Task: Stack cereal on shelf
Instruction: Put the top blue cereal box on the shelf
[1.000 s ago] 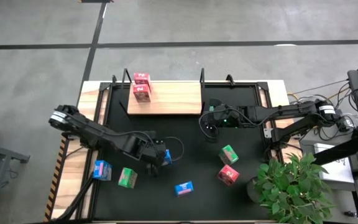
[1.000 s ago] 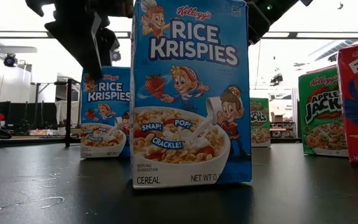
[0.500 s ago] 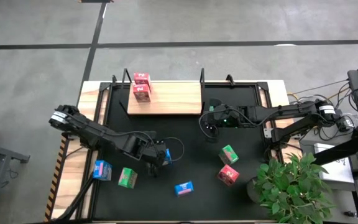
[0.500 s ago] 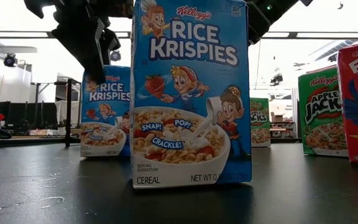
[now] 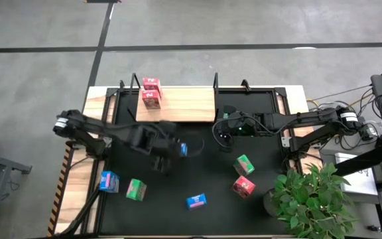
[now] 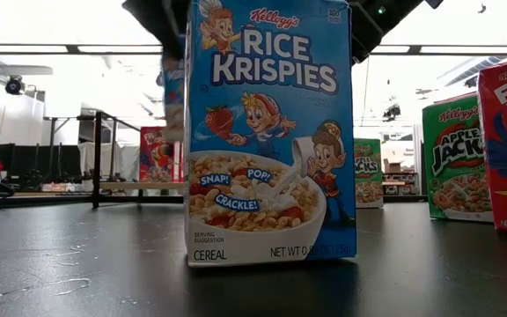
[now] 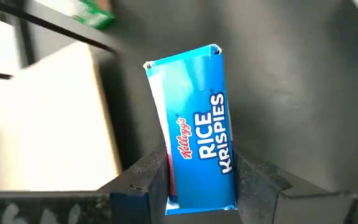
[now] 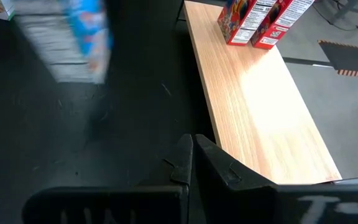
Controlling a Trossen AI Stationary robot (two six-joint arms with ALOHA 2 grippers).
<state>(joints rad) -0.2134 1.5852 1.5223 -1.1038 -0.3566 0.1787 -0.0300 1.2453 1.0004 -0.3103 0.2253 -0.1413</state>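
My left gripper [image 5: 172,150] is shut on a blue cereal box [image 7: 194,118] and holds it above the black mat, near the shelf's front edge. The same box shows blurred in the low view [image 6: 174,97] and in the right wrist view [image 8: 82,37]. The shelf [image 5: 181,106] is a light wooden board at the far side. Two pink-red cereal boxes [image 5: 151,93] stand on its left end. My right gripper [image 8: 192,155] is shut, holds nothing, and hovers by the shelf's right end [image 5: 219,136]. My left gripper pinches the blue box between its two fingers [image 7: 151,183], one on each broad face [image 7: 166,169], at the box's upper end. The fingers slant down from above. The box hangs below them, clear of the mat, with a narrow printed side toward the wrist camera.
Loose boxes stand on the mat: blue [image 5: 109,180] and green [image 5: 136,190] at near left, blue [image 5: 195,200] at the near middle, green [image 5: 244,163] and pink-red [image 5: 243,186] at right. A potted plant [image 5: 310,199] stands at the near right corner.
My left gripper has risen and gone toward the far edge and the shelf, rolling as it went. The blue box that stood on the mat under it has been lifted clear and now hangs from it. My right arm has kept still.
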